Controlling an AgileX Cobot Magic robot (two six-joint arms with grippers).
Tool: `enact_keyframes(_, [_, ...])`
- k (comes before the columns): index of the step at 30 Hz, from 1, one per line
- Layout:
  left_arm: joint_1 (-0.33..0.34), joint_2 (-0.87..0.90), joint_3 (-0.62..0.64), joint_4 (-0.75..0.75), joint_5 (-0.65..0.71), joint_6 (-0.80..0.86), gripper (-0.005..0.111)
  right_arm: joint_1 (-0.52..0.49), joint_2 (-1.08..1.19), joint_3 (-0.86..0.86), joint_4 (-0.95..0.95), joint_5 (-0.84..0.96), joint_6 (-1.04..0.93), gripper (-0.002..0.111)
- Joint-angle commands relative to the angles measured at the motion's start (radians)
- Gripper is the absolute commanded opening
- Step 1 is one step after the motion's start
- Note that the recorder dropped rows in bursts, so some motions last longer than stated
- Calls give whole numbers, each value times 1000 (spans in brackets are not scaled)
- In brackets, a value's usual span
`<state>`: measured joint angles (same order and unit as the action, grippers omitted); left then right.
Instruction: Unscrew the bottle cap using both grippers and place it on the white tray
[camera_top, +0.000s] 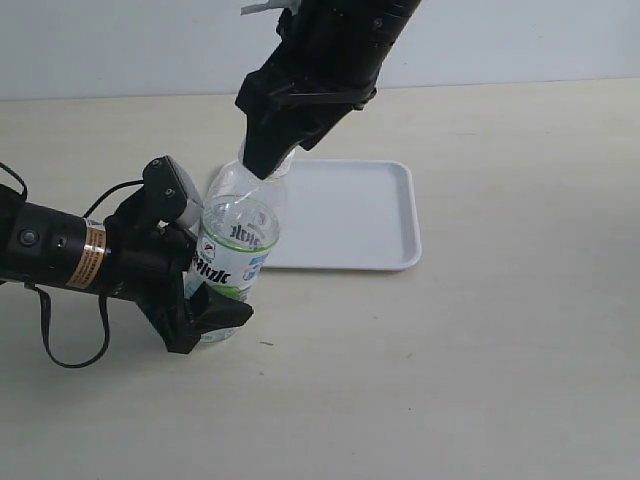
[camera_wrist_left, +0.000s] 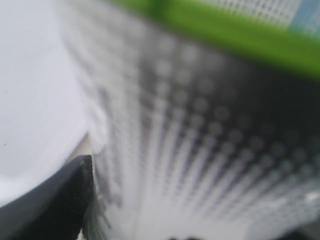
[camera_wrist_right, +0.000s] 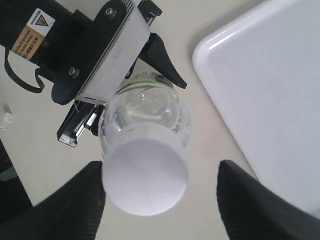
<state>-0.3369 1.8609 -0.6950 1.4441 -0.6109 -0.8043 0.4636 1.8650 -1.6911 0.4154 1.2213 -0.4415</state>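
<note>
The black right tool (camera_wrist_right: 161, 167) hangs directly above the small round white plastic screw cap (camera_wrist_right: 145, 177), its 2 fingers apart and straddling it. In the right wrist view 1 finger (camera_wrist_right: 75, 200) sits at the cap's edge while the other (camera_wrist_right: 260, 200) stands off with a gap showing, so the cap is not yet gripped. The cap lies straight down the tool's line of approach, on the neck of the small clear plastic bottle with the white-and-green label (camera_top: 235, 240). The bottle's long axis runs near vertical, leaning slightly toward the tray side in the exterior view. Lower down, the black left tool with the orange-and-white band (camera_top: 210, 280) is clamped across the bottle's labelled body, the base down at the pale tabletop (camera_top: 480, 380). The flat white rounded-corner plastic tray (camera_top: 380, 215) lies just beyond the bottle on the right tool's side, so that arm is the nearer of the 2. The coming move likely needs both fingers closing evenly on the cap, then a twist about the bottle's axis
</note>
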Motion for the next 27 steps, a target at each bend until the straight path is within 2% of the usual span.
enact_keyframes(1, [-3,-15,-5,-8,-11,-9,0,1,-5,-3,11,0,2,52])
enact_keyframes(3, [-3,-15,-5,-8,-11,-9,0,1,-5,-3,26,0,2,43])
enact_keyframes(9, [-3,-15,-5,-8,-11,-9,0,1,-5,-3,64,0,-2,2])
enact_keyframes(16, [-3,-15,-5,-8,-22,-9,0,1,-5,-3,64,0,-164,0])
enact_keyframes(27, [-3,-15,-5,-8,-22,-19,0,1,-5,-3,62,0,-658,0])
